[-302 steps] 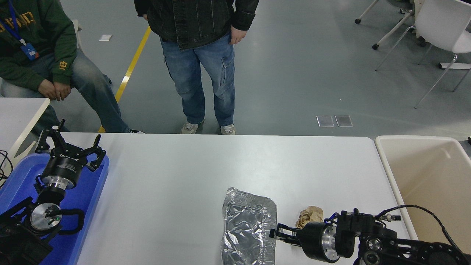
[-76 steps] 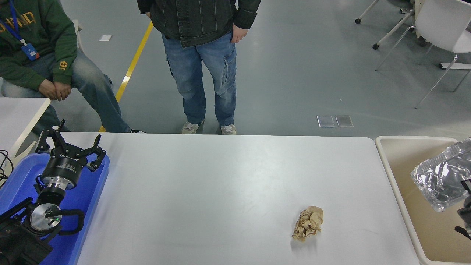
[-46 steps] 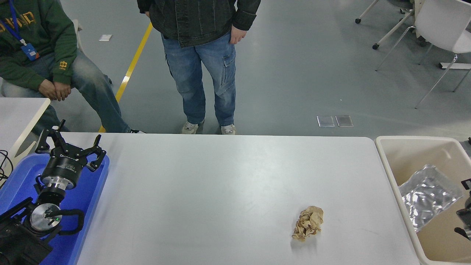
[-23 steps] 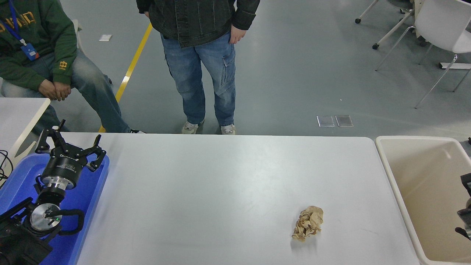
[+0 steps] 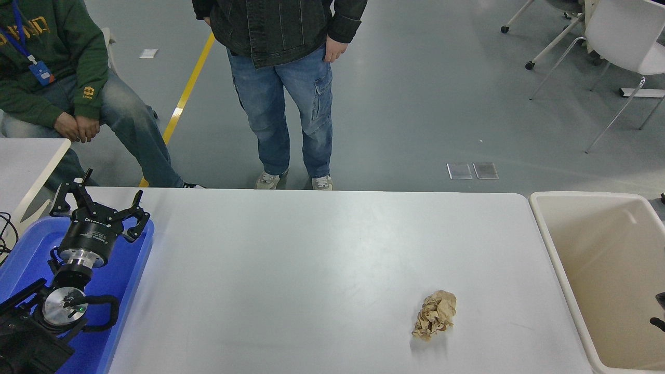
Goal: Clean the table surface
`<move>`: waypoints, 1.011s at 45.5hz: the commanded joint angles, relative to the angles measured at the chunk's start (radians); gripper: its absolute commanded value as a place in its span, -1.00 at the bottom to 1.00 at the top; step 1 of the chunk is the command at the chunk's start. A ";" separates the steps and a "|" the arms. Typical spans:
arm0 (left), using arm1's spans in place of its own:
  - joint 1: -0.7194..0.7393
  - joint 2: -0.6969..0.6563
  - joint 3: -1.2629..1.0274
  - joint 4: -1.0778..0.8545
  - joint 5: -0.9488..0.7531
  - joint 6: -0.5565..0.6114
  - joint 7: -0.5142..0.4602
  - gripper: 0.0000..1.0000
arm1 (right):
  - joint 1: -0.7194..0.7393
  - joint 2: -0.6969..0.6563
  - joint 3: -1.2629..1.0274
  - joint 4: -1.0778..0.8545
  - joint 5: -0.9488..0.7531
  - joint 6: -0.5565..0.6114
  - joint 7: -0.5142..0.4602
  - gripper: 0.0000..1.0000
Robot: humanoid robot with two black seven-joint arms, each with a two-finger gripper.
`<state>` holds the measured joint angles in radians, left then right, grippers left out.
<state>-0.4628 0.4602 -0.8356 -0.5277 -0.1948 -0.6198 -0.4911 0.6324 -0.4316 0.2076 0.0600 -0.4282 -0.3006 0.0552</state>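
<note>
My worktop (image 5: 311, 249) is the wide grey-white slab with rounded corners that fills the lower middle of the head view. Its far edge runs just in front of a standing person (image 5: 283, 78) in jeans and a dark jacket. One crumpled brown paper ball (image 5: 435, 314) lies on it toward the near right, well apart from everything else. At the worktop's left end sits a blue tray (image 5: 124, 265). Off the right end stands a beige bin (image 5: 556, 259), its rim just beside the worktop edge. A smaller white table (image 5: 26, 161) shows at the far left, and a seated person (image 5: 57, 78) in a green hoodie is behind it. Beyond that I see grey floor with a yellow line (image 5: 187, 88) and white chairs (image 5: 618, 36) at the top right.

My left pincer (image 5: 98, 208) sits over the blue tray with its fingers spread wide, gripping nothing. Of the right arm I get only a dark sliver (image 5: 659, 310) at the right edge over the bin, so I cannot tell how that pincer stands.
</note>
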 commanded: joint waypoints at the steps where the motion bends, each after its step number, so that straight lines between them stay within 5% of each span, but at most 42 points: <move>1: 0.000 0.000 0.000 0.000 0.000 0.000 0.000 1.00 | -0.022 -0.082 0.127 0.164 0.008 0.006 0.002 1.00; 13: 0.000 0.000 0.000 0.000 0.000 0.000 -0.001 1.00 | -0.079 -0.260 0.377 0.541 0.006 0.092 0.002 1.00; 30: 0.000 0.000 0.000 0.000 0.000 0.000 0.000 1.00 | -0.152 -0.265 0.707 0.636 0.006 0.515 0.028 1.00; 46: 0.001 0.000 0.001 0.000 0.000 0.000 -0.001 1.00 | -0.152 -0.300 0.701 0.710 0.006 0.600 0.066 1.00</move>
<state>-0.4632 0.4602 -0.8358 -0.5277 -0.1948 -0.6198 -0.4918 0.4950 -0.7011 0.8802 0.6964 -0.4217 0.2089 0.1059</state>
